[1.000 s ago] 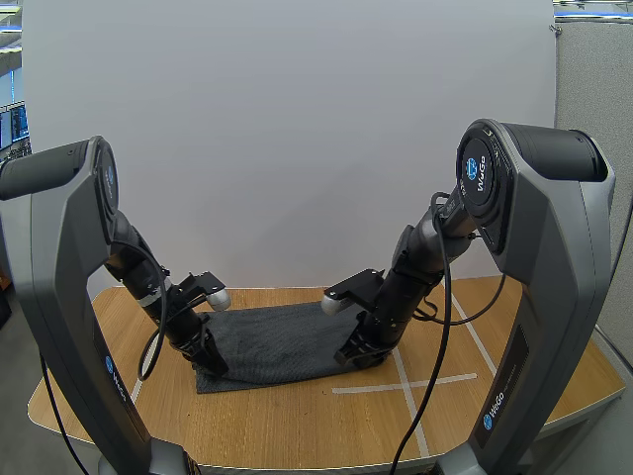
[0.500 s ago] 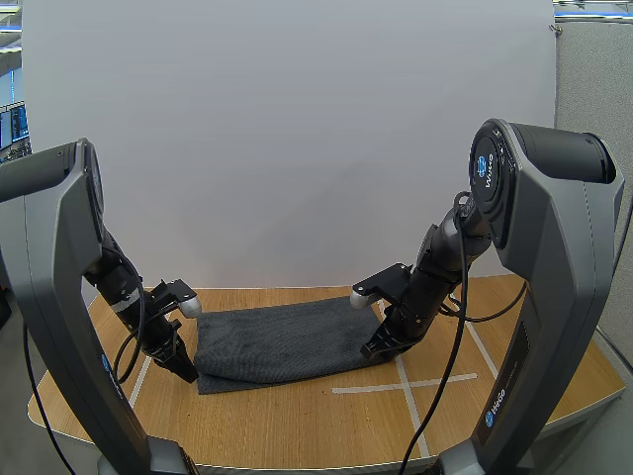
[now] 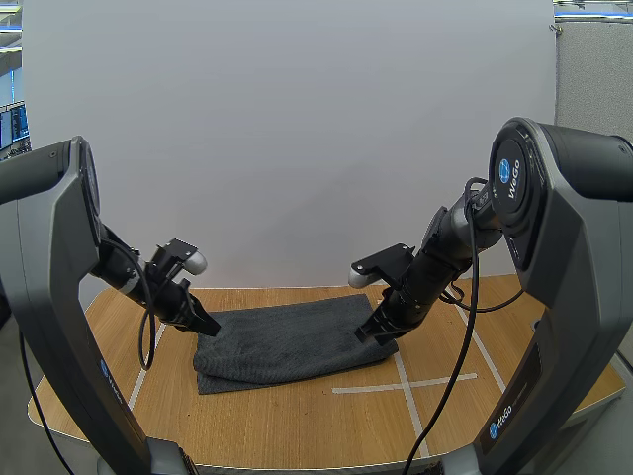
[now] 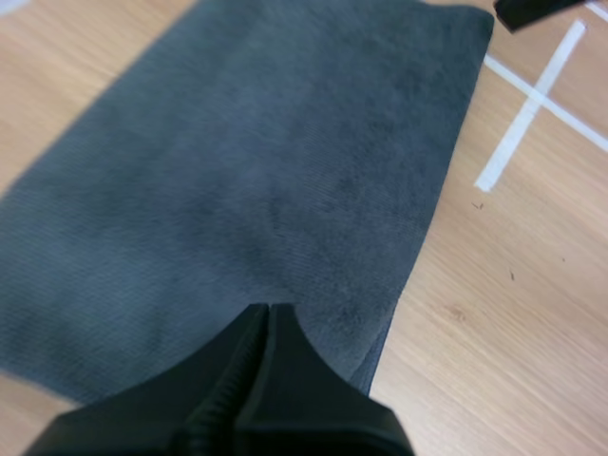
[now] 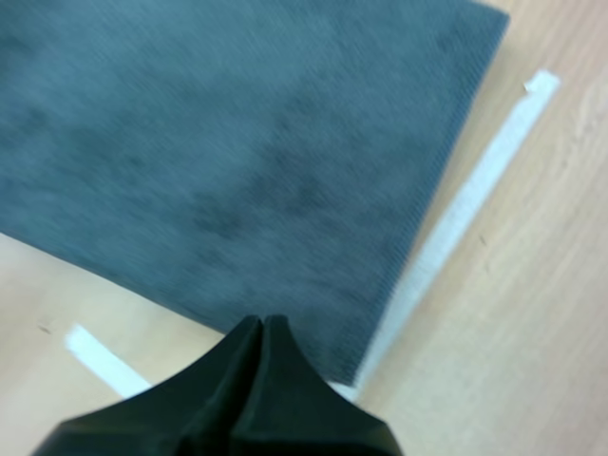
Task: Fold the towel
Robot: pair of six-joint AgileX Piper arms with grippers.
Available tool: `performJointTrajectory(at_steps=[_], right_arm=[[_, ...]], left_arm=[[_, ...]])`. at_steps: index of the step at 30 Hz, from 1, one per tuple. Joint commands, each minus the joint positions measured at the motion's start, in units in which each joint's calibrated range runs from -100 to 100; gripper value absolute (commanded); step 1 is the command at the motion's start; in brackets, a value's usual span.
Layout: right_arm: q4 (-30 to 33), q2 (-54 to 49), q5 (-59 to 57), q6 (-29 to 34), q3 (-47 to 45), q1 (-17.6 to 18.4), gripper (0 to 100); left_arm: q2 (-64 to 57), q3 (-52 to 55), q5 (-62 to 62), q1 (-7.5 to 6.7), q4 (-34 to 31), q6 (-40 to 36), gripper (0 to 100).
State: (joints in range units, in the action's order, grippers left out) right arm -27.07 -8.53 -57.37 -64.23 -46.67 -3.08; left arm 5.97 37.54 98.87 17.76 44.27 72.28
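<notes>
Grey towel lies folded between the left pincer and right pincer, both clenched on nothing.

**Item:** dark grey folded cloth towel. Lies flat on light wooden table, mid-table, long axis L–R, upper layer on lower.

**Adj.:** white tape cross on tabletop, just beside towel's R edge, running fwd of it.

**Ends:** left gripper over towel's back-L corner. Right gripper over R end, nr front-R corner and tape. Towel sits btwn the two. Contact w/ towel: can't tell.
</notes>
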Motion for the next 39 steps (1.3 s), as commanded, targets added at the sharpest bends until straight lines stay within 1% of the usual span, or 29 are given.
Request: performJointTrajectory(at_steps=[1,3,6,9,12,18,20,24,30,32,35,39], right_arm=[[-5.7,-1.9,-2.3,-2.9,-0.5,1.1,0],[-5.7,-1.4,-0.9,-2.9,-0.5,1.7,0],[-5.7,0.5,1.6,-2.9,-0.5,2.0,0],[-5.5,3.2,3.3,-2.9,-0.5,2.0,0],[-5.4,5.7,4.6,-2.9,-0.5,2.0,0],[-2.8,7.5,9.6,-2.9,-0.5,2.0,0],[-2.2,7.5,10.5,-2.9,-0.5,1.8,0],[-0.5,7.5,11.9,-2.8,-0.5,0.5,0],[-0.1,7.2,11.9,-2.7,-0.5,-1.6,0],[-0.1,5.8,11.9,-2.7,-0.5,-1.9,0],[-2.1,2.2,12.3,-3.1,-0.5,-1.9,0],[-5.5,0.2,16.2,-4.3,-0.5,-1.9,0]], left_arm=[[2.8,1.7,-7.6,-4.26,-2.9,-0.5,0],[3.6,2.7,-10.2,-5.42,-4.1,-0.6,0],[4.6,3.6,-12.0,-6.02,-5.2,-1.0,0],[5.3,3.6,-13.3,-6.02,-8.2,-2.3,0],[5.9,3.6,-16.5,-6.02,-12.8,-5.1,0],[6.0,3.6,-15.4,-5.95,-18.1,-7.8,0],[6.0,3.6,-12.9,-5.95,-19.4,-8.1,0],[6.0,3.6,-10.4,-4.77,-20.1,-8.1,0],[5.9,3.1,-8.5,-1.51,-20.5,-8.1,0],[5.9,2.2,-8.5,-0.63,-18.9,-7.8,0],[5.9,0.2,-7.6,-0.43,-15.9,-7.0,0],[5.9,-2.2,-7.8,-0.43,-9.6,-5.6,0]])
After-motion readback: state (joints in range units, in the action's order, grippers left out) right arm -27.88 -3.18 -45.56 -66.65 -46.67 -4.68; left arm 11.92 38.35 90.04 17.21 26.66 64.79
